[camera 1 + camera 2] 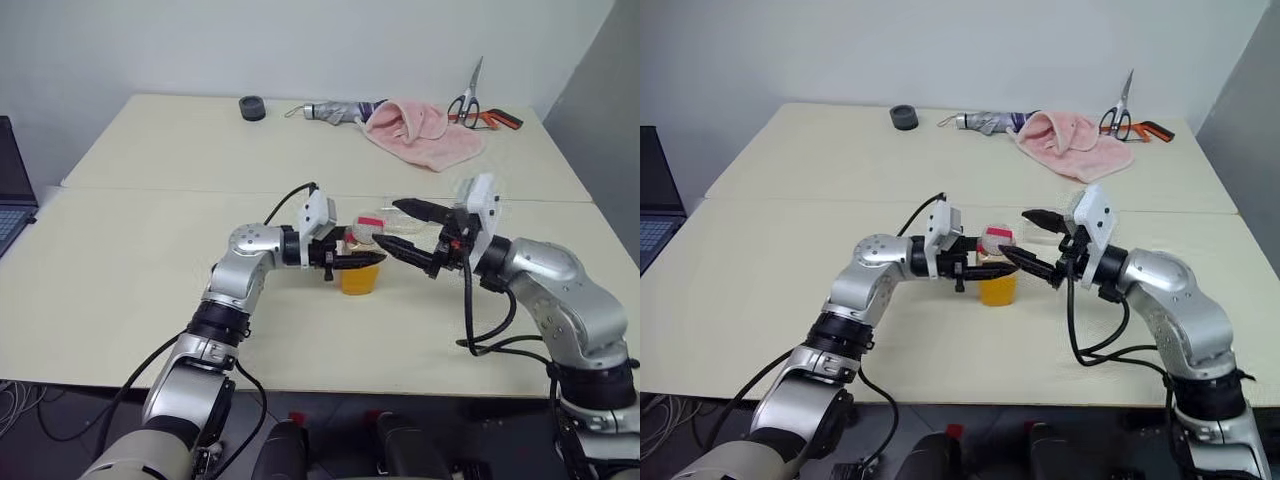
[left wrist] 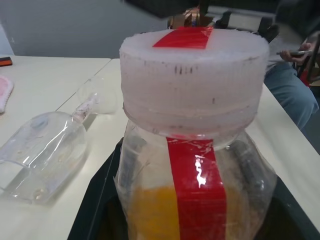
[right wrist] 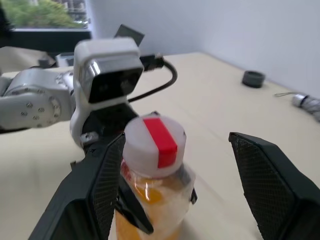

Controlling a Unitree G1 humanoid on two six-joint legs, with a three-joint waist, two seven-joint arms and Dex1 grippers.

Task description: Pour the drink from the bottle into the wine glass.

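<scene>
- The left gripper, nearest of the two, reaches in from the left near the front edge of the table, its black fingers pinched onto the bottle around its middle.
- The bottle stands upright on the table, cap still on; the cap looks whitish with a red strip across its top, and the red stripe runs on down the side.
- The drink fills only the lower part of the bottle.
- The right gripper comes in from the right with its jaws spread wide either side of the cap, gripping nothing.
- The wine glass lies on its side just beyond the bottle, clear and hard to make out.
- Far across the table are a pink towel, scissors, a folded umbrella and a dark roll of tape.
- A laptop sits at the left edge.
</scene>
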